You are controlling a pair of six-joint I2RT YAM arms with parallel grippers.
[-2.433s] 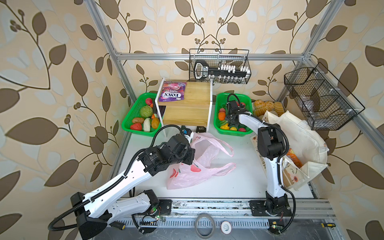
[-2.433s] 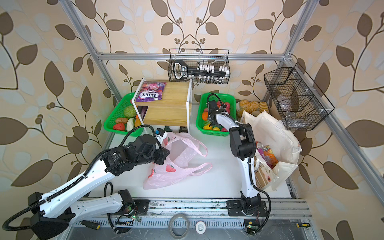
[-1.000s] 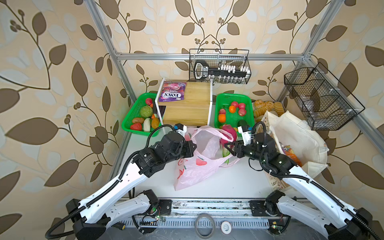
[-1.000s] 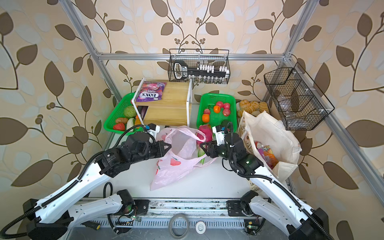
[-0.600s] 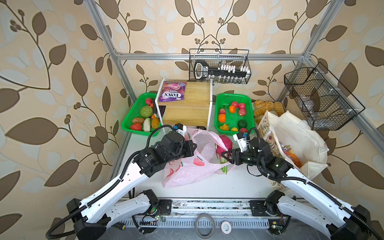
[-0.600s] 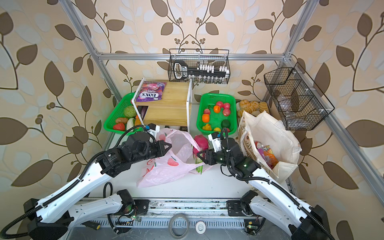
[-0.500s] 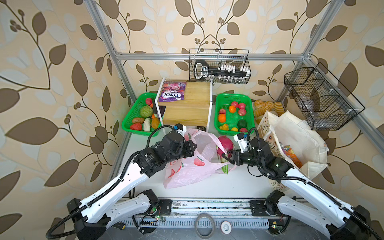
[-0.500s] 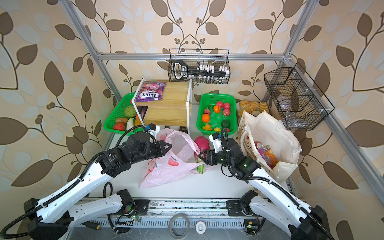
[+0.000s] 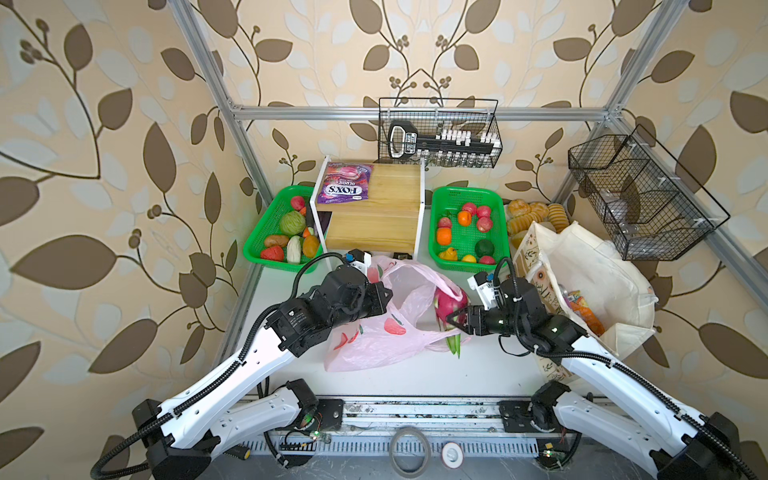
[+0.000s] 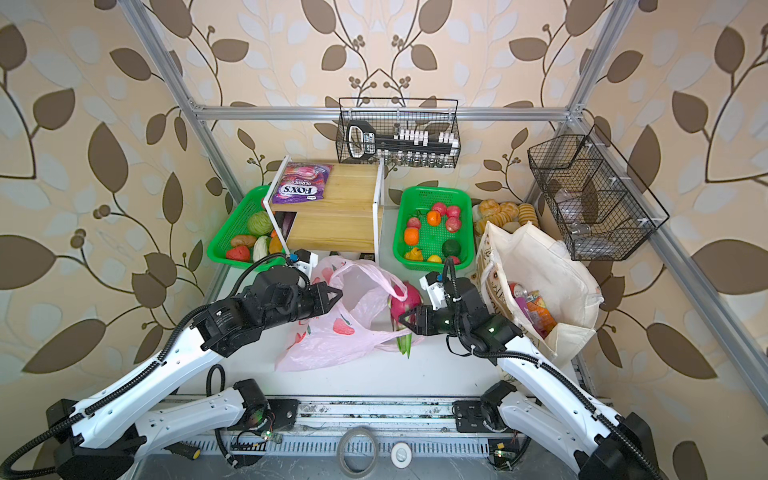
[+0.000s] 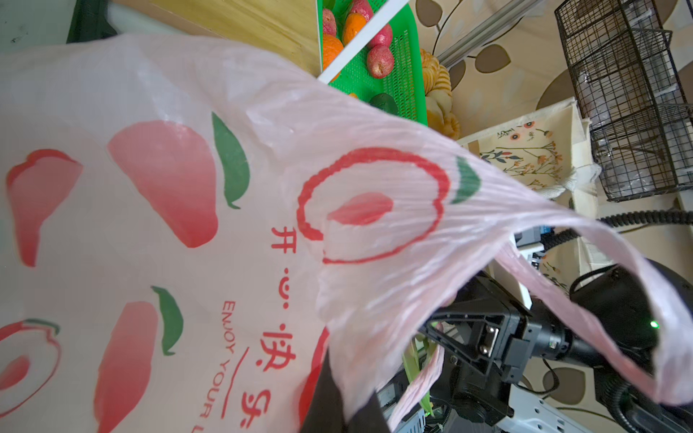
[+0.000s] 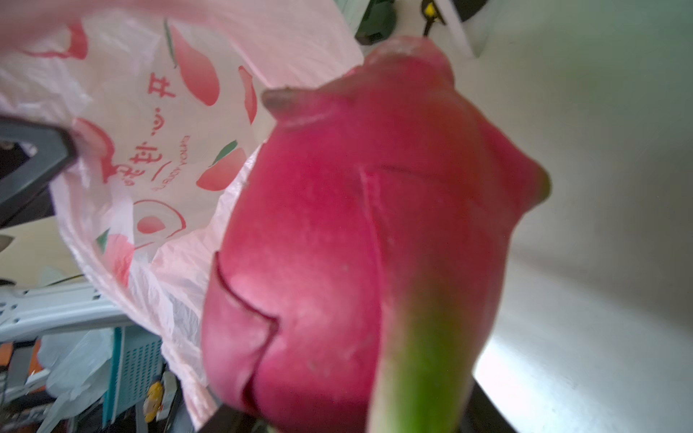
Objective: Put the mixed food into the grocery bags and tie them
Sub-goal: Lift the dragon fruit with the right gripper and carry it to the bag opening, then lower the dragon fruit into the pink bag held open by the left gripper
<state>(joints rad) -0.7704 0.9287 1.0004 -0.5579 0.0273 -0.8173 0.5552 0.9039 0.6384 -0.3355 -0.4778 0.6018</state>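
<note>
While the left tool (image 9: 384, 296) clamps the raised rim of the pink plastic bag (image 9: 376, 347), the right tool (image 9: 456, 322) grips the pink dragon fruit (image 9: 448, 300) at its mouth.

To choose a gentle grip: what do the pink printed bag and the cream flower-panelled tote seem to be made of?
Thin pink bag with red fruit prints: thin plastic film, slightly glossy and translucent; it wrinkles finely and light passes through.
Cream tote with printed flower panels: probably woven canvas or cotton, matte; it stands in soft, thick folds.
</note>
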